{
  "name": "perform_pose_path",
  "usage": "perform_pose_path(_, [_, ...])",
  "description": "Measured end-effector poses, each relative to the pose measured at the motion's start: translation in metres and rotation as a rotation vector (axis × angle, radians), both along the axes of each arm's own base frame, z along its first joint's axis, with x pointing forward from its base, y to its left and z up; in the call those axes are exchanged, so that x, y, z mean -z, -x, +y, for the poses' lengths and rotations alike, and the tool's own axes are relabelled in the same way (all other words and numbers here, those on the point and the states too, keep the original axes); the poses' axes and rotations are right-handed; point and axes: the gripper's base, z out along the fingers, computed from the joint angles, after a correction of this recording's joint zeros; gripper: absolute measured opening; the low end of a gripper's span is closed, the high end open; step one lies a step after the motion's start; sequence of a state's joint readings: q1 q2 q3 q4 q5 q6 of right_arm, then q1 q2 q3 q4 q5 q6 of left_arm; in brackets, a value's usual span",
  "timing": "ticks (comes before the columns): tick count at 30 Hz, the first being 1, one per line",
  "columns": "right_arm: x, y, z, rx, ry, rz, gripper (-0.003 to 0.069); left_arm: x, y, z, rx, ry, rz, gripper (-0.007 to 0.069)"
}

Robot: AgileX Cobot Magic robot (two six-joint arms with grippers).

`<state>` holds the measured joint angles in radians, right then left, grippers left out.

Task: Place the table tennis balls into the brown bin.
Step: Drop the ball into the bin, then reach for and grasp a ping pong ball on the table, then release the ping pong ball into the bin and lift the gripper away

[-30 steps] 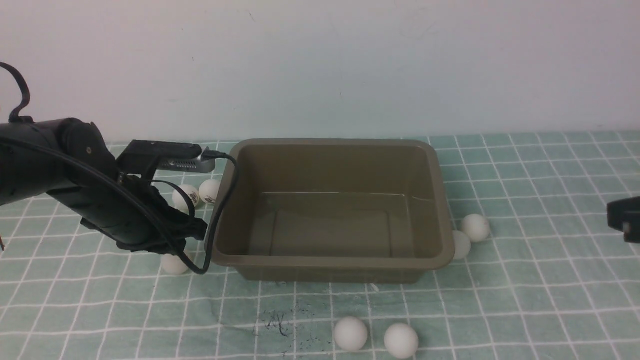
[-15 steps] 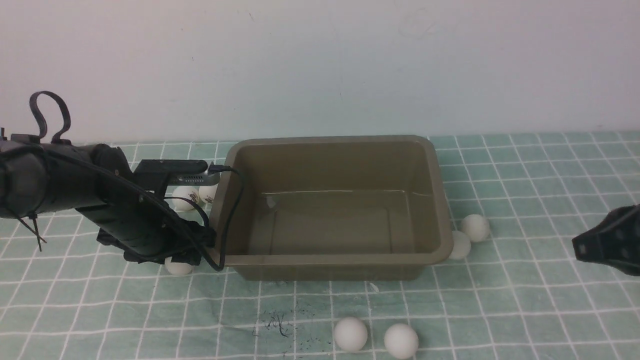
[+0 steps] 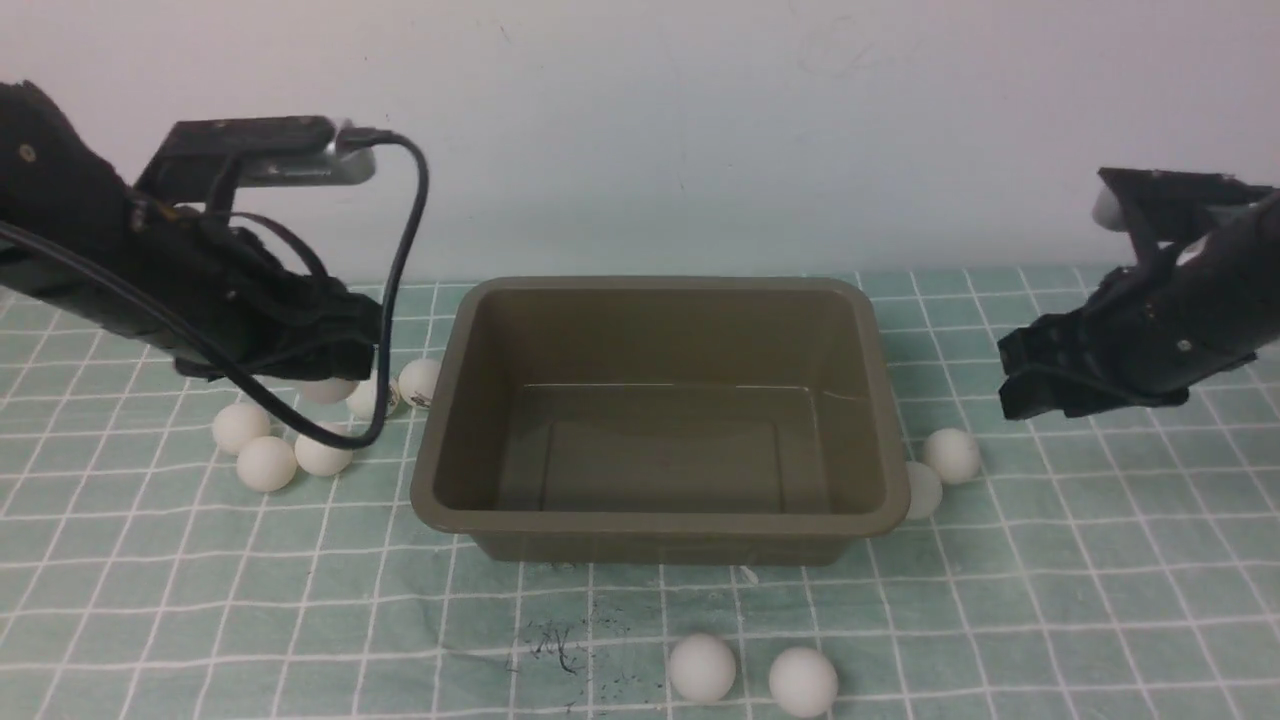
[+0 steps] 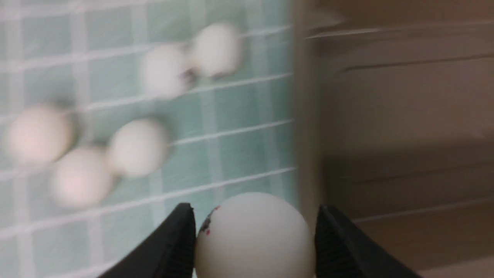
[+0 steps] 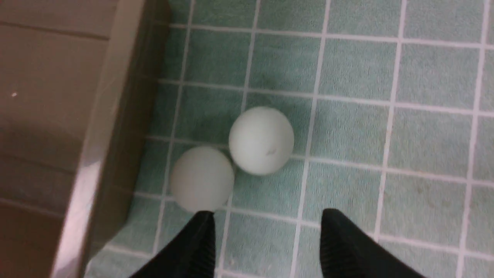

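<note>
The brown bin (image 3: 660,522) stands mid-cloth with nothing inside. My left gripper (image 3: 340,350) hangs raised just left of its rim and is shut on a table tennis ball (image 4: 252,235), which both fingers touch; that ball shows under the jaws (image 3: 327,390). Several loose balls (image 3: 266,463) lie on the cloth below it. My right gripper (image 3: 1040,385) hovers right of the bin, open, and nothing sits between its fingers (image 5: 267,213). Two balls (image 5: 261,140) (image 5: 202,178) rest just beyond its tips, next to the bin wall (image 5: 112,127).
Two more balls (image 3: 700,667) (image 3: 802,681) lie near the front edge, ahead of the bin. A black cable (image 3: 410,250) loops from the left wrist down toward the cloth. The green checked cloth (image 3: 1100,560) covers the table; a pale wall stands behind.
The left arm has lifted from the cloth beside the bin with a ball, uncovering the balls beneath. The right arm has come in from the right edge, lowered, and its jaws have opened.
</note>
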<state>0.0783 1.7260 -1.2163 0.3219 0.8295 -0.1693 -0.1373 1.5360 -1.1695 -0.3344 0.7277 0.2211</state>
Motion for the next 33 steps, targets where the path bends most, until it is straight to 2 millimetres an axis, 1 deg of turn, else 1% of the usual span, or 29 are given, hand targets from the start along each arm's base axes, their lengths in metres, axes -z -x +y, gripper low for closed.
perform_pose_path(1, [0.011,-0.009,0.001,0.001,-0.002,0.027,0.0412,0.002,-0.003,-0.011,0.047,0.015,-0.001,0.0352])
perform_pose_path(3, [0.020,-0.016,0.002,0.002,-0.003,0.045,0.0440,0.007,-0.006,-0.023,0.076,0.039,0.015,0.0352])
perform_pose_path(4, [0.031,-0.024,0.003,0.009,-0.014,0.069,0.0472,0.022,-0.013,-0.036,0.108,0.058,0.058,0.0352])
perform_pose_path(6, [0.039,-0.029,0.004,0.014,-0.021,0.085,0.0486,0.032,-0.019,-0.044,0.124,0.061,0.085,0.0356])
perform_pose_path(7, [0.045,-0.033,0.005,0.021,-0.033,0.098,0.0495,0.045,-0.026,-0.048,0.133,0.060,0.124,0.0382])
perform_pose_path(8, [0.051,-0.035,0.006,0.025,-0.042,0.111,0.0498,0.054,-0.030,-0.050,0.139,0.057,0.154,0.0424])
perform_pose_path(10, [0.060,-0.038,0.008,0.032,-0.059,0.131,0.0500,0.059,-0.036,-0.052,0.150,0.051,0.183,0.0487])
perform_pose_path(11, [0.067,-0.040,0.009,0.041,-0.071,0.146,0.0500,0.056,-0.040,-0.051,0.156,0.048,0.192,0.0517])
perform_pose_path(12, [0.070,-0.041,0.009,0.047,-0.078,0.149,0.0500,0.052,-0.043,-0.049,0.153,0.047,0.187,0.0533])
perform_pose_path(14, [0.078,-0.043,0.010,0.062,-0.094,0.164,0.0495,0.038,-0.048,-0.041,0.135,0.038,0.188,0.0528])
perform_pose_path(15, [0.083,-0.044,0.010,0.068,-0.097,0.171,0.0482,0.024,-0.052,-0.029,0.103,0.029,0.175,0.0480])
perform_pose_path(16, [0.087,-0.045,0.010,0.071,-0.096,0.171,0.0455,0.016,-0.054,-0.020,0.074,0.015,0.167,0.0431])
perform_pose_path(17, [0.089,-0.046,0.010,0.072,-0.090,0.168,0.0407,0.006,-0.055,-0.006,0.037,-0.001,0.155,0.0350])
perform_pose_path(18, [0.089,-0.047,0.009,0.069,-0.083,0.162,0.0353,-0.002,-0.054,0.010,-0.004,-0.019,0.143,0.0251])
perform_pose_path(19, [0.087,-0.049,0.007,0.064,-0.074,0.154,0.0357,-0.010,-0.052,0.033,-0.063,-0.040,0.131,0.0125])
perform_pose_path(20, [0.083,-0.051,0.005,0.062,-0.071,0.151,0.0362,-0.013,-0.050,0.049,-0.108,-0.053,0.131,0.0071])
perform_pose_path(22, [0.076,-0.053,0.001,0.062,-0.074,0.151,0.0362,-0.011,-0.048,0.064,-0.146,-0.062,0.143,0.0038])
perform_pose_path(23, [0.058,-0.056,-0.003,0.058,-0.084,0.142,0.0362,-0.002,-0.045,0.081,-0.195,-0.067,0.178,0.0011])
perform_pose_path(24, [0.044,-0.056,-0.004,0.049,-0.094,0.134,0.0362,0.004,-0.044,0.089,-0.213,-0.068,0.200,0.0005])
perform_pose_path(25, [0.031,-0.055,-0.003,0.042,-0.108,0.123,0.0362,0.013,-0.043,0.094,-0.218,-0.071,0.226,0.0004])
perform_pose_path(26, [0.009,-0.053,0.003,0.024,-0.138,0.098,0.0362,0.029,-0.044,0.098,-0.202,-0.083,0.263,0.0007])
perform_pose_path(28, [-0.011,-0.049,0.015,-0.015,-0.165,0.062,0.0362,0.042,-0.048,0.100,-0.184,-0.092,0.285,0.0023])
perform_pose_path(29, [-0.020,-0.048,0.024,-0.051,-0.174,0.035,0.0362,0.050,-0.051,0.100,-0.174,-0.093,0.292,0.0040])
perform_pose_path(30, [-0.029,-0.045,0.042,-0.121,-0.182,0.005,0.0362,0.060,-0.055,0.100,-0.164,-0.087,0.304,0.0075])
perform_pose_path(31, [-0.031,-0.044,0.050,-0.158,-0.180,-0.013,0.0362,0.065,-0.058,0.100,-0.165,-0.081,0.307,0.0113])
perform_pose_path(32, [-0.032,-0.043,0.055,-0.174,-0.182,-0.016,0.0362,0.067,-0.059,0.100,-0.165,-0.078,0.308,0.0131])
perform_pose_path(33, [-0.031,-0.040,0.073,-0.242,-0.173,-0.038,0.0362,0.074,-0.062,0.100,-0.167,-0.075,0.307,0.0191])
